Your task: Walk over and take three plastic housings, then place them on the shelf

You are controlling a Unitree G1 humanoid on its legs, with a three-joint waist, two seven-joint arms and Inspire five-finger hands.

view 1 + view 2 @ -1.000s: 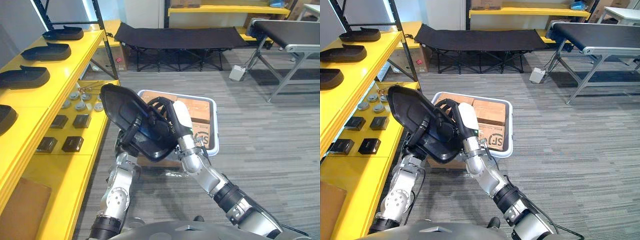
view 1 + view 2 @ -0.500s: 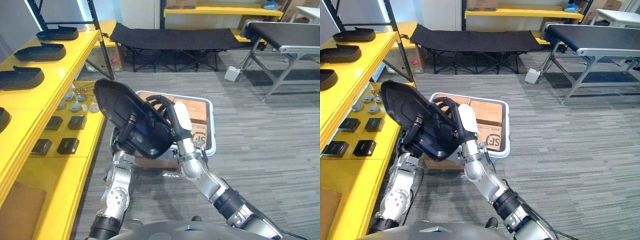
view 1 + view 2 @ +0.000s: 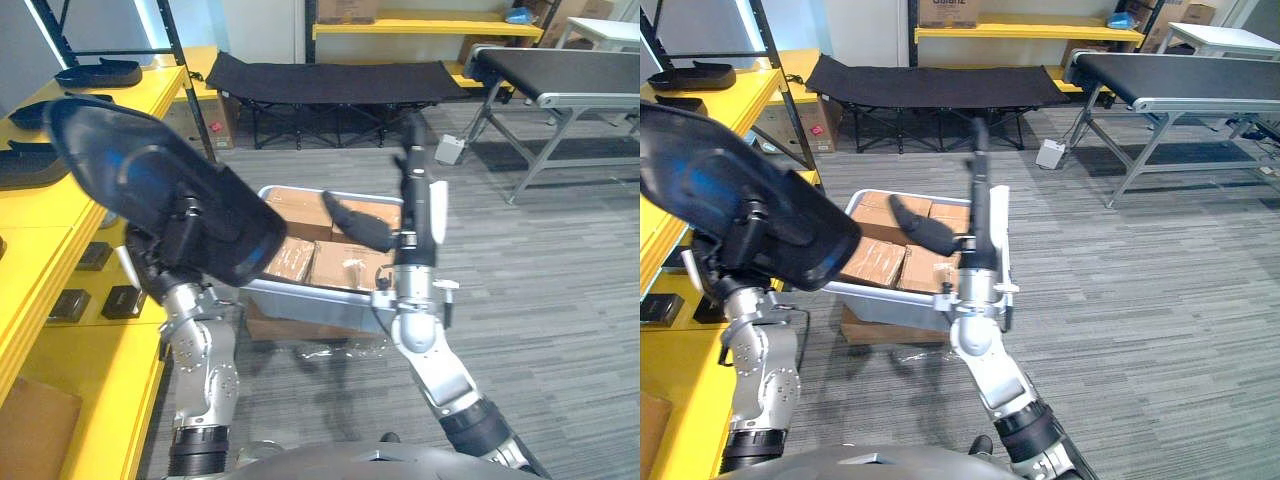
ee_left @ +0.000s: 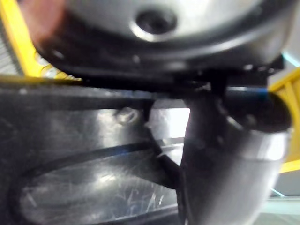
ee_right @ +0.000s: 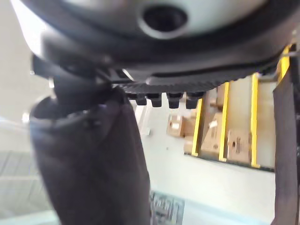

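Currently a large black plastic housing [image 3: 150, 180] is held aloft and tilted by the left hand [image 3: 180, 228], whose fingers and thumb are clamped on it, beside the yellow shelf [image 3: 25, 255]. More housings [image 3: 98, 73] are seen lying on that shelf farther back. The right hand [image 3: 418, 195] is raised with fingers straight upward and thumb spread, and nothing is held in it. Behind both arms, a grey bin [image 3: 300, 300] filled with cardboard boxes [image 3: 340, 265] is set on another cardboard box.
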